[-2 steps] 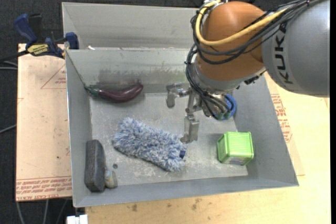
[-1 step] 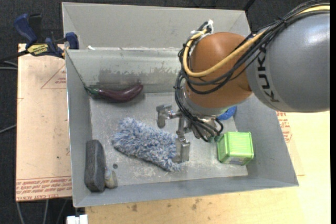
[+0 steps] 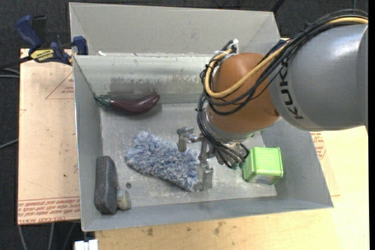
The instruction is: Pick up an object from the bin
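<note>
My gripper (image 3: 196, 160) hangs low over the middle of the bin, under the orange wrist cover, with its fingers spread open. One fingertip (image 3: 184, 140) stands at the far edge of a fluffy blue-grey cloth (image 3: 157, 158), and the other sits at the cloth's near right end. The cloth's right end lies between the two fingers. A green box (image 3: 263, 164) rests just right of the gripper, apart from it.
A dark purple eggplant (image 3: 130, 103) lies against the back wall at the left. A dark grey oblong block (image 3: 105, 183) and a small pale stone (image 3: 123, 201) sit in the front left corner. The arm covers the bin's right back part.
</note>
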Controlling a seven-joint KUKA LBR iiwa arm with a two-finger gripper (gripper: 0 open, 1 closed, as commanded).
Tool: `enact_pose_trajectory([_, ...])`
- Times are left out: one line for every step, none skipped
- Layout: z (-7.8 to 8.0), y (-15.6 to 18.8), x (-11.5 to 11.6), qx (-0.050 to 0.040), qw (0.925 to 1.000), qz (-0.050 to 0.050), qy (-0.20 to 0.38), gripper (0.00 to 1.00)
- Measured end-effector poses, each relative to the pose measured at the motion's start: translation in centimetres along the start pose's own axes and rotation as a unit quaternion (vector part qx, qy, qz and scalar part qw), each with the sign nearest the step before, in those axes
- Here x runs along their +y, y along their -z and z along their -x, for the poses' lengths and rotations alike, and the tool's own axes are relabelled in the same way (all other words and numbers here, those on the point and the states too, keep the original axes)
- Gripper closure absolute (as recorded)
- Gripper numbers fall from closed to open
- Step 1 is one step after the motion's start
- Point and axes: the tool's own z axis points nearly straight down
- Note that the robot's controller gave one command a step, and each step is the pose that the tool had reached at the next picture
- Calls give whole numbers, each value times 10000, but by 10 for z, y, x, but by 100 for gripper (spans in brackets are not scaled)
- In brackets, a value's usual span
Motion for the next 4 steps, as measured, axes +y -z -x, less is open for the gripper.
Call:
enact_pose_trajectory([20,-19,2,-5,9998,-10,-178,0])
enact_pose_trajectory([25,-23,7,-24,9998,-5,-192,0])
enact_pose_trajectory([26,-31,10,-38,9999,-2,-165,0])
enact_pose_trajectory([39,-83,-2,-7,9997,3,253,100])
